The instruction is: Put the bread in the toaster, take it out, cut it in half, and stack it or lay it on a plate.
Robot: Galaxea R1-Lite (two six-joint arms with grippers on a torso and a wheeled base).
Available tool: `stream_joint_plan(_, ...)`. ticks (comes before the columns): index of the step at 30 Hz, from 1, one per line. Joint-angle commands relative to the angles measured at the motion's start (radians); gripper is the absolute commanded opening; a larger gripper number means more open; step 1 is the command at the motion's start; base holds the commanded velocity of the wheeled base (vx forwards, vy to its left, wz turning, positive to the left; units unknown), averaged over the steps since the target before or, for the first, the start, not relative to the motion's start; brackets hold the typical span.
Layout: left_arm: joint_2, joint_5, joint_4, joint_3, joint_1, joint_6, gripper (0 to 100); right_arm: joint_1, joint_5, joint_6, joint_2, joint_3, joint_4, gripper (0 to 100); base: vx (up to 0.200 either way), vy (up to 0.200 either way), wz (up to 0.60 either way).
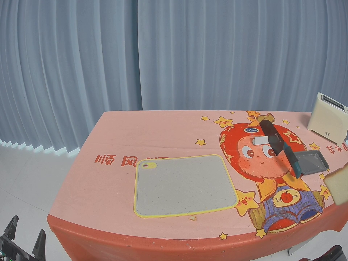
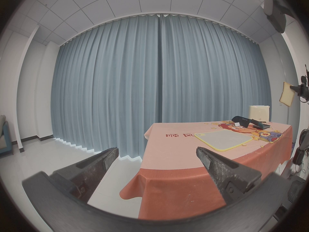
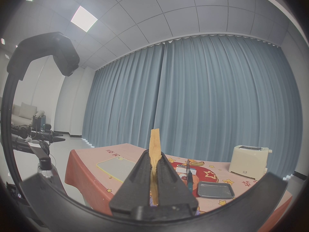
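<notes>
Right gripper [image 3: 155, 157]: closed flat on the lower part of the bread [image 3: 154, 140], which is held upright in the air by the right side of the table [image 1: 119, 135]. Left gripper [image 2: 156, 152]: jaws spread wide, nothing held, kept low off the near left corner. Cutting board [image 1: 185, 185]: laid bare at the near middle of the table. Grey tray [image 1: 311, 162]: set further right, just beside the handle of the knife [image 1: 281, 145], with a small white block [image 1: 260, 140] against its blade. Toaster [image 1: 330, 118]: stood at the far right corner, slot upward, well apart from the slice. Step judged in hand: loading, not yet done. Next move: the slice is to be carried over the slot, lined up edge-on with it, lowered in and released.
</notes>
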Motion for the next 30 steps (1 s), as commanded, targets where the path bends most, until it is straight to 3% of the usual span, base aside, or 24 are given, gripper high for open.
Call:
stream_joint_plan(1, 0.002, 0.000, 0.000, 0.018, 0.000, -0.001, 100, 0.004, 0.001, 0.005, 0.049, -0.014, -0.001, 0, 0.000, 0.000, 0.00)
stream_joint_plan(15, 0.000, 0.000, -0.002, 0.018, 0.000, 0.001, 100, 0.015, 0.052, 0.005, 0.155, -0.038, -0.003, 0, 0.000, 0.000, 0.00)
stream_joint_plan(23, 0.000, 0.000, 0.000, 0.018, 0.000, -0.001, 100, 0.142, 0.053, 0.006, 0.190, -0.037, -0.001, 0, 0.000, 0.000, 0.00)
stream_joint_plan(30, 0.000, 0.000, 0.000, 0.018, 0.000, 0.001, 100, 0.188, 0.058, 0.006, 0.212, -0.032, 0.001, 0, 0.000, 0.000, 0.00)
